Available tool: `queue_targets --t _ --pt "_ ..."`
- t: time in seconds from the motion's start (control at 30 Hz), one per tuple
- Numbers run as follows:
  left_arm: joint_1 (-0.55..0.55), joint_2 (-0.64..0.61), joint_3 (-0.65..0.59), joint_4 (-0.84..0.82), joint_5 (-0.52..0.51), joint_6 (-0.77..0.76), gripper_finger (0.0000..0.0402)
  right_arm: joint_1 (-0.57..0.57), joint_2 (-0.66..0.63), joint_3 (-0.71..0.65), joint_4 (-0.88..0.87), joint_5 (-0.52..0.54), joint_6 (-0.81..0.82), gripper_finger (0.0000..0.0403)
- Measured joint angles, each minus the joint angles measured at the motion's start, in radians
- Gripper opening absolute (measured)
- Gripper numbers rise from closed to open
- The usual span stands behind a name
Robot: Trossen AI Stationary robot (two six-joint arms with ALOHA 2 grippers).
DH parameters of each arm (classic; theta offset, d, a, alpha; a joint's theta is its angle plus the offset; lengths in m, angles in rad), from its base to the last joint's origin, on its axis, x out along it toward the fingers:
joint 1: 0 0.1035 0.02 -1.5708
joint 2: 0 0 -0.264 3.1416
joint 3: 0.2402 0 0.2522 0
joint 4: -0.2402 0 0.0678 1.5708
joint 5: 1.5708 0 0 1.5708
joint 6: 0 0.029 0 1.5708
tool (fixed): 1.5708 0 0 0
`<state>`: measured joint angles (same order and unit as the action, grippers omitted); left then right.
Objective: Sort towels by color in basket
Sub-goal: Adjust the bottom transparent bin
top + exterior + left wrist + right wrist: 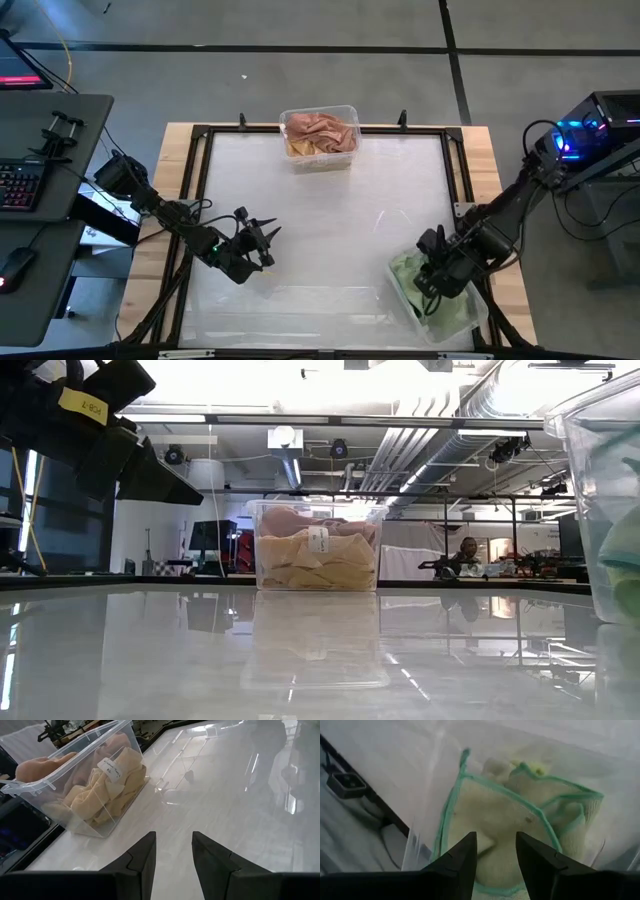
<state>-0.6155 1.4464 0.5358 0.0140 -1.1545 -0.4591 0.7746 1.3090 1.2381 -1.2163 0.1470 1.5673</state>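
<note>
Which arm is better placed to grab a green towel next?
Right: its end effector hangs open directly over the light green cloth towels; the left end effector is over bare table.

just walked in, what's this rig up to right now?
Sorting towels by colour into clear bins. The right gripper hangs, fingers apart, over the near-right bin of light green towels, holding nothing. The left gripper waits open and empty over bare table. The far bin holds mustard towels with pink ones on top.

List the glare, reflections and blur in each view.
High view: pale streaks of glare on the table. Low view: the clear bin mirrored in the glossy top, ceiling lights blown out. Left wrist view: bright reflections across the tabletop. Right wrist view: green towels soft and blurred.
</note>
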Motion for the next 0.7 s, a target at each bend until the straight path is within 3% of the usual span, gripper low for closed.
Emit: queue_targets --t 0.33,0.47,0.57,0.7 --pt "0.000 0.000 0.000 0.001 0.000 0.001 0.0115 -0.058 0.000 -0.123 0.075 0.075 -0.045 0.0133" --pt "0.000 0.000 0.000 0.009 0.000 0.027 0.0115 -0.102 0.000 -0.152 0.096 0.170 -0.031 0.0133" --pt "0.001 0.000 0.000 0.009 0.000 0.026 0.0115 -0.130 0.001 -0.157 0.018 0.278 0.042 0.0133" --pt "0.001 0.000 0.000 0.010 0.000 0.026 0.0115 -0.157 0.000 -0.155 -0.133 0.289 0.079 0.0133"
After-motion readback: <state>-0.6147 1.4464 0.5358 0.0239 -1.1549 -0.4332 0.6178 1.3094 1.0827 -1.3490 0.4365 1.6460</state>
